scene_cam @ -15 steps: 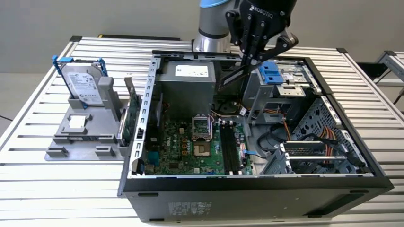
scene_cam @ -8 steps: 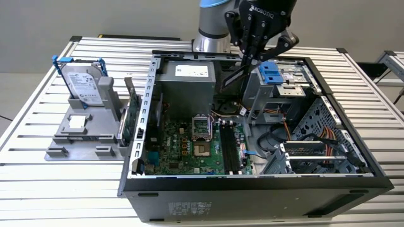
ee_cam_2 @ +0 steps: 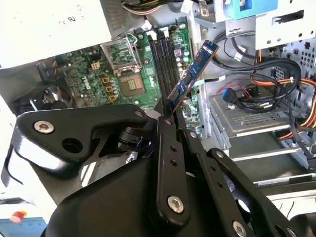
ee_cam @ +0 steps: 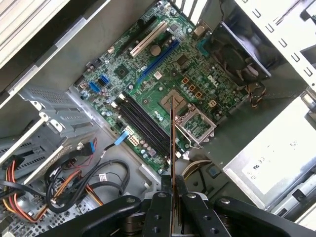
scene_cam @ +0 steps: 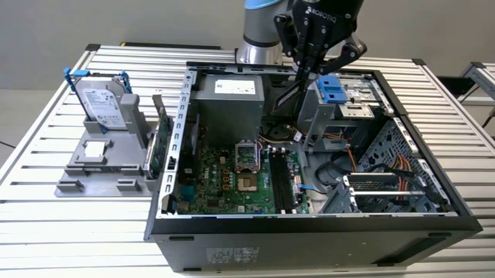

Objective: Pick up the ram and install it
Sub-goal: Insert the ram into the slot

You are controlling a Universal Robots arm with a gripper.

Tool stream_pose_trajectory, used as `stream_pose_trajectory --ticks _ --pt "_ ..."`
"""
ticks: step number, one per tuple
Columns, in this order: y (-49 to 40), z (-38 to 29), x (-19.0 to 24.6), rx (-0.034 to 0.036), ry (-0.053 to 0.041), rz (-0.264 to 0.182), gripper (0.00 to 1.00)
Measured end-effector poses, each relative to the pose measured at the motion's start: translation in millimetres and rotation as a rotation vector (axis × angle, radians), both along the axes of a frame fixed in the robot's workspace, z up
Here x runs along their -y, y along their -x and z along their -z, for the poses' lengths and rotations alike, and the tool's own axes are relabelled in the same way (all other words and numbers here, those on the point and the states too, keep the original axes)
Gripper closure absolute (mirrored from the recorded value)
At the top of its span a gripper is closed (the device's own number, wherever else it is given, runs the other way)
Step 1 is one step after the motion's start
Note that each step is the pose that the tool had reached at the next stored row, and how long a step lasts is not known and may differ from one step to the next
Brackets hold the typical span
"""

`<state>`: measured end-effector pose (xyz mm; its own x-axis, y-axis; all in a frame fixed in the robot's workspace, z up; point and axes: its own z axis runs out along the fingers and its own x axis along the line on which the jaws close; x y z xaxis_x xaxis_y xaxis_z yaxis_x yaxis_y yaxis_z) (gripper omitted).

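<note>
Over the far part of the open case [scene_cam: 309,246], the gripper [scene_cam: 312,70] hangs in the exterior view with its fingers clamped on one end of the ram [scene_cam: 288,92]. The ram slants down from the fingers toward the exterior view's left. It is in the air inside the case walls, just right of the power supply [scene_cam: 228,98] and left of a blue caddy [scene_cam: 332,90]. It is clear of the motherboard [scene_cam: 224,179] on the case floor and well apart from the black slots [scene_cam: 282,182], which lie nearer the camera. Outside the case, on the exterior view's left, a hard drive [scene_cam: 104,104] stands upright in a grey stand [scene_cam: 101,165] on the slatted table [scene_cam: 46,231].

In the second wrist view, the gripper [ee_cam_2: 173,116] pinches the ram [ee_cam_2: 193,76] by one end between two black fingers [ee_cam_2: 165,131]. The stick's blue face tilts away from them. Beyond it lie the motherboard [ee_cam_2: 94,81], its slots [ee_cam_2: 163,57] and the socket [ee_cam_2: 131,85], with orange cables [ee_cam_2: 276,79] off to one side.

In the first wrist view, the ram [ee_cam: 173,143] shows edge-on as a thin strip coming out of the gripper [ee_cam: 174,190]. Its free end points at the motherboard [ee_cam: 163,59] far beyond. The slots [ee_cam: 140,118] run close beside the strip, and the socket [ee_cam: 197,126] sits on its other side. A fan [ee_cam: 234,49] and a bundle of cables [ee_cam: 74,182] lie farther off.
</note>
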<state>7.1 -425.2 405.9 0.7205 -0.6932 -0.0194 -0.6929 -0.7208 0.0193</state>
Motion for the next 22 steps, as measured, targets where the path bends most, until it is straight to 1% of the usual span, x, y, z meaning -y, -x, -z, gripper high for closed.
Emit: stream_pose_trajectory --ticks 22 --pt "0.0 0.0 0.0 0.0001 0.0000 -0.143 1.00"
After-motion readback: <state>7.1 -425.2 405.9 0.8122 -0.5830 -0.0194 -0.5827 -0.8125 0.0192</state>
